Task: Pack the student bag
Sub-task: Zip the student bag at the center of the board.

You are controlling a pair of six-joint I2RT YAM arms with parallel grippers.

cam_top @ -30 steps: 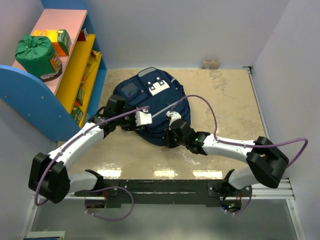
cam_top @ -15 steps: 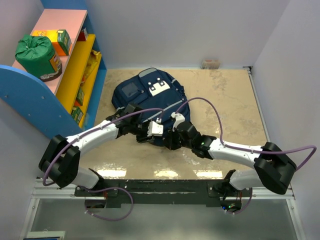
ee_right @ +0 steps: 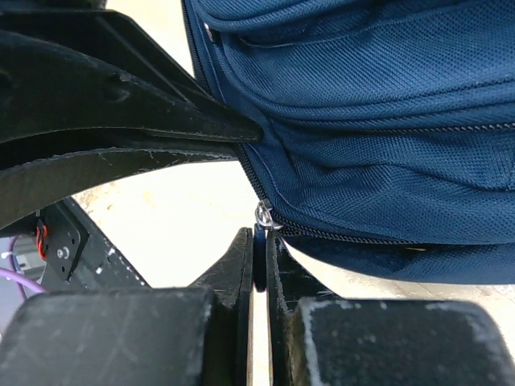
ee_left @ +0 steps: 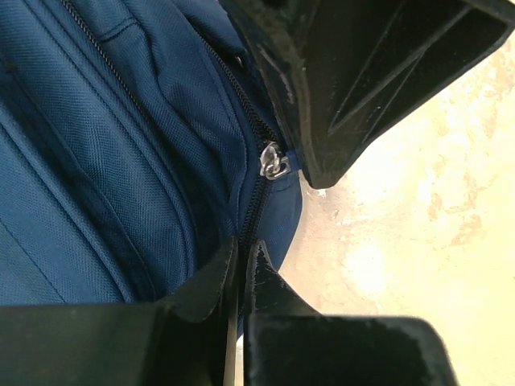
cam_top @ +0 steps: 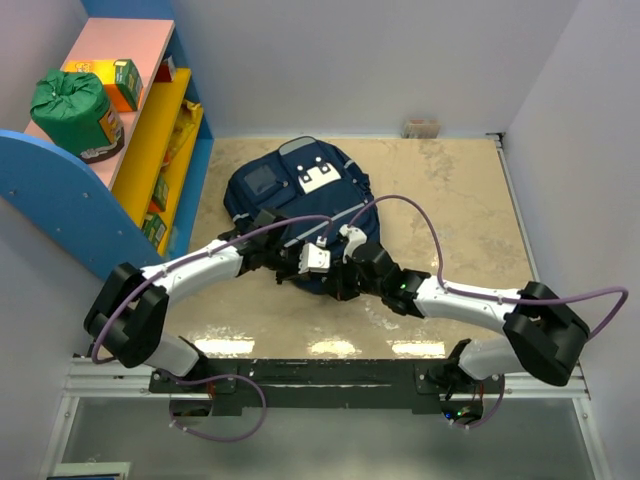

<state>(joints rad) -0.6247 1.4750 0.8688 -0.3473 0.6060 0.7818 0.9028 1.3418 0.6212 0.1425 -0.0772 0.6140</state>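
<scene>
A beige surface (cam_top: pixel 450 200) carries the bag (cam_top: pixel 290 185), which lies flat at mid-depth, left of centre. At the bag's near edge the right end effector (ee_right: pixel 259 241) is clamped on the zip pull (ee_right: pixel 264 215). Just beside it, the left end effector (ee_left: pixel 243 249) is pinched closed on the zip seam (ee_left: pixel 256 201). A shelf (cam_top: pixel 150 130) stands further left.

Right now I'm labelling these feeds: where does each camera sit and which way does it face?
Top external: above and behind the bases, looking down on table, student bag, both arms.
Left wrist: behind the left gripper, facing the bag's zip; own fingers below, right arm's finger above.
Right wrist: behind the right gripper, facing the zip pull; own fingers below, left arm's finger upper-left.
Shared: both wrist views show that pull.
</scene>
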